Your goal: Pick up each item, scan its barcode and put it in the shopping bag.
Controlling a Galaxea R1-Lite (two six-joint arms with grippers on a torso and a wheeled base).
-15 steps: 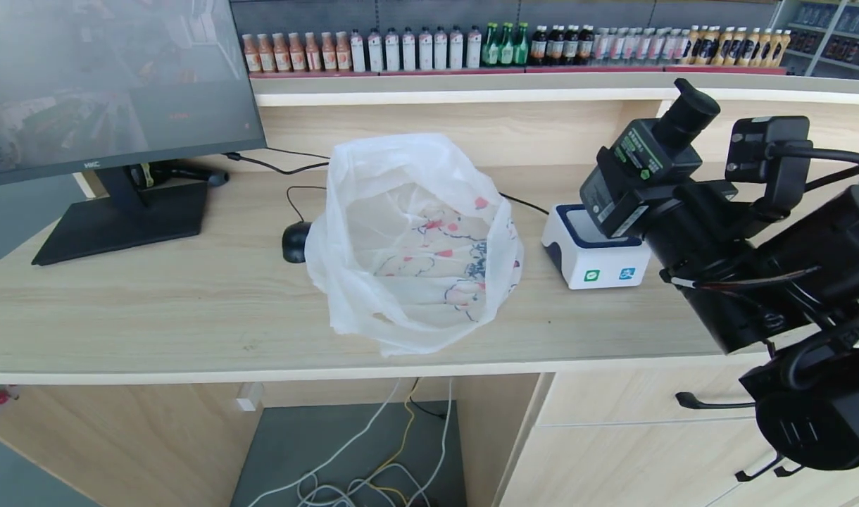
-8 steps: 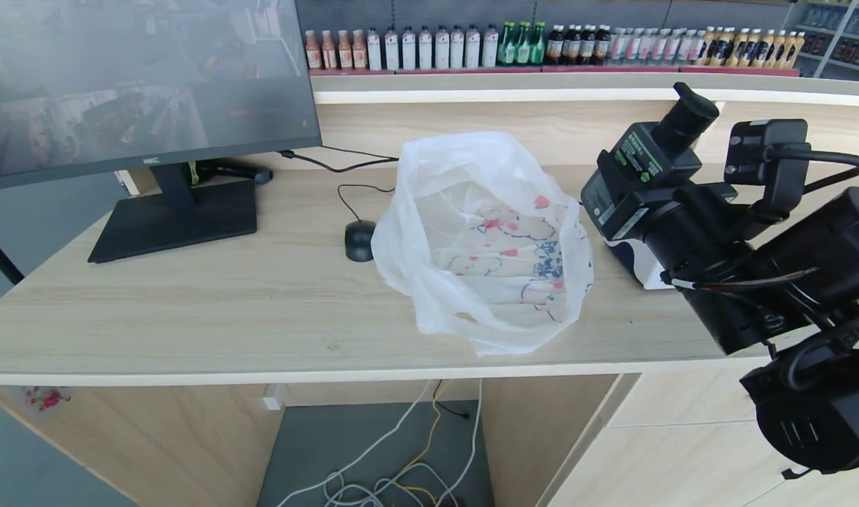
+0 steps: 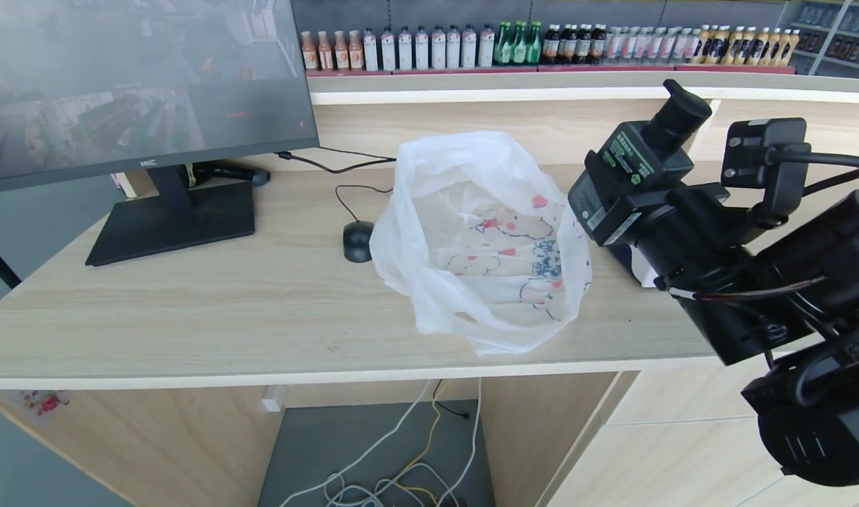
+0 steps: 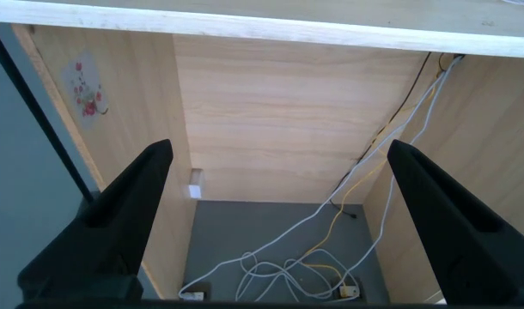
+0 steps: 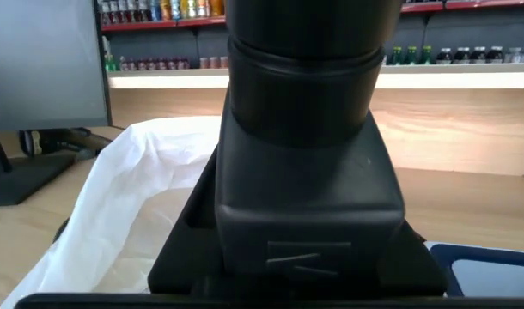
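The white, red-and-blue-printed plastic shopping bag [image 3: 482,232] stood open on the pale wooden counter [image 3: 190,310], apparently to receive items, while the left gripper [image 4: 279,148] hung below the counter with fingers apart and the right gripper [image 3: 634,183] beside the bag hid its state.

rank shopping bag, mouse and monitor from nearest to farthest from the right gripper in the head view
1. shopping bag, directly beside the right gripper, on its left.
2. mouse, just past the bag's left edge.
3. monitor, far left.
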